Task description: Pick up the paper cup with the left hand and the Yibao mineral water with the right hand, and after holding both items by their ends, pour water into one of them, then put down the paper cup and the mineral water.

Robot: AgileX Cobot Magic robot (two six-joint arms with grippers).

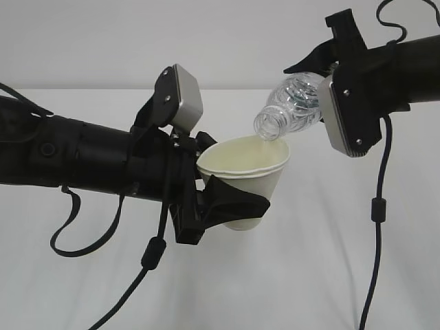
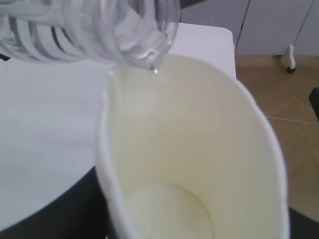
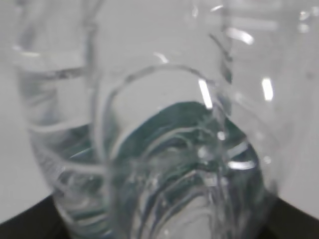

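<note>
Exterior view, cup: the paper cup [image 1: 249,180] is held in the air above the white table [image 1: 309,275], tipped slightly toward the bottle, pinched round its lower half by the left tool [image 1: 230,206].
Exterior view, bottle: the Yibao mineral water [image 1: 292,106] is tilted neck-down, its open mouth just over the cup's far rim; its rear end is gripped by the right tool [image 1: 328,72].
Left wrist view, cup: the cream inside is seen down to the bottom; no pooled water can be made out.
Left wrist view, bottle mouth: the clear neck [image 2: 144,35] hangs at the rim, a drop at its lip.
Right wrist view, bottle: the ribbed body [image 3: 164,149] fills the frame with the green label glimpsed through it; the tool's fingers are barely shown, dark corners only.
Step judged: pouring.
Advice: the mouth is best kept inside the rim line, the tilt deepened slowly, and the cup held level enough that nothing is spilled.
</note>
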